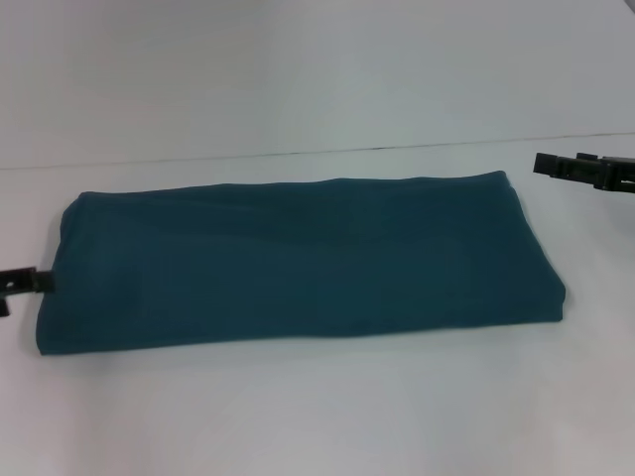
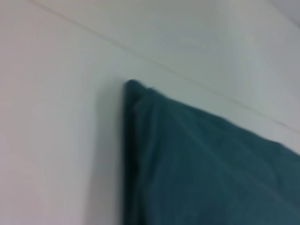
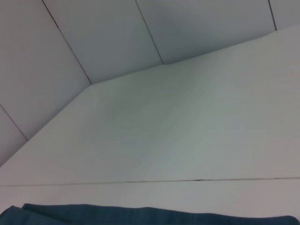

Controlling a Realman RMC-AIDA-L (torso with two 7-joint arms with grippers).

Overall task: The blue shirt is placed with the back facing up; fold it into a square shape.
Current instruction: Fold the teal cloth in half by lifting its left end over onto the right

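Where the white worktop [image 1: 317, 416] spreads below the head camera, lies the blue shirt [image 1: 298, 263], folded into a long flat band, wider than deep, running from left to right across the middle. Shows plain dark teal cloth on top, without lettering. Has a rounded fold along its right end and layered edges at the near right corner. Rests flat, with a faint seam line of the worktop passing just behind its far edge.

At the shirt's left end, near the near corner, pokes in the left claw [image 1: 22, 283], just beside the cloth and perhaps touching it; cannot tell whether released or clenched, since only a dark tip shows at the picture's edge. Beyond the far right corner, apart from the cloth, hangs the right claw [image 1: 585, 171]; cannot tell its state either.

From the left wrist camera, shows one corner of the blue shirt [image 2: 201, 164] with stacked layers along its edge. From the right wrist camera, shows only a strip of the shirt's edge [image 3: 140, 215] against the worktop.
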